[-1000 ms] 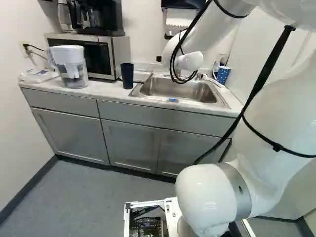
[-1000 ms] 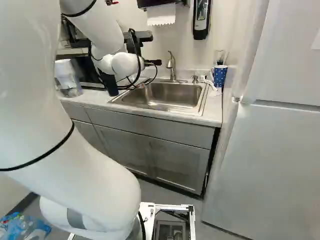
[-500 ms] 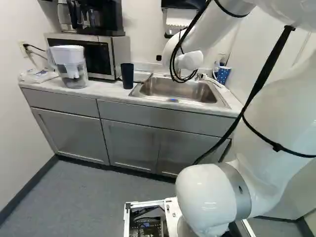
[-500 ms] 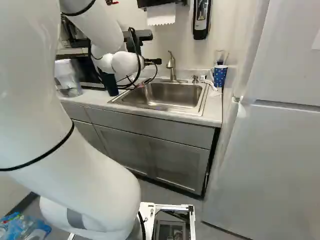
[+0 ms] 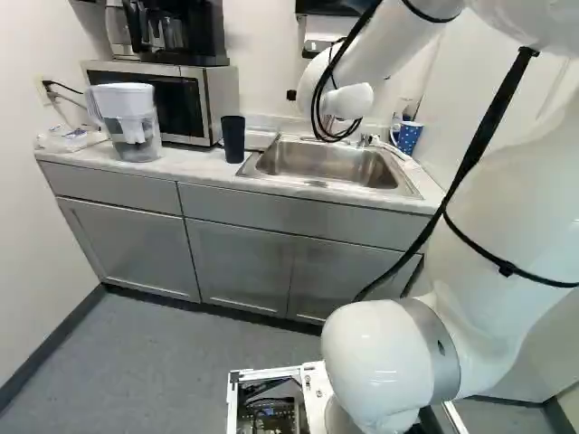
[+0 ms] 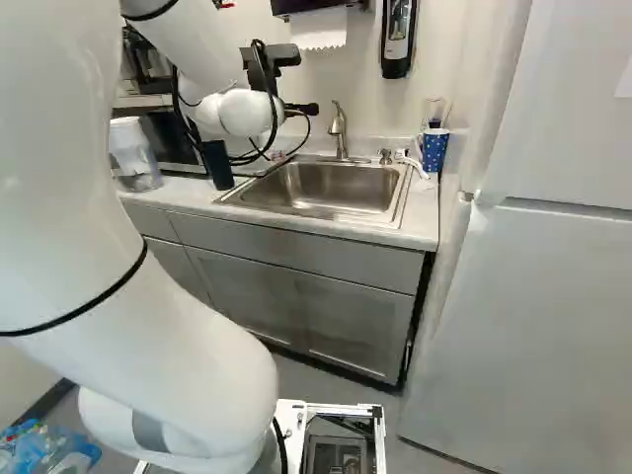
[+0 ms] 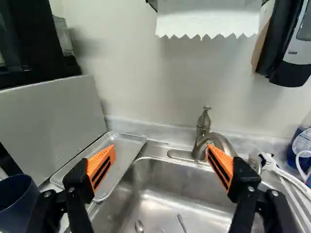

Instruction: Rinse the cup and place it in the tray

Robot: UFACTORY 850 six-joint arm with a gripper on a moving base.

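Nearest, the white arm (image 5: 389, 357) rises from its joint and reaches out over the worktop (image 5: 194, 167). Past the worktop's front edge comes the sink (image 5: 312, 172), with a spoon (image 7: 139, 226) and a thin metal utensil (image 7: 181, 223) in its basin. The dark blue cup (image 5: 232, 145) stands upright on the worktop, just beside the sink's left rim; a white-lidded pitcher (image 5: 127, 113) is further toward the left edge, ahead of the microwave (image 5: 219, 99). The gripper (image 6: 303, 109) is up above the counter, its orange-padded fingers well apart, the cup outside one of them. The metal tray (image 7: 124, 153) lies along the sink's left rim, beside the microwave, reaching toward the worktop's back edge. At that back edge is the faucet (image 6: 340, 133), and a blue dotted mug (image 6: 434, 153) sits toward the back right corner. Paper towel (image 6: 318, 30) hangs on the wall beyond
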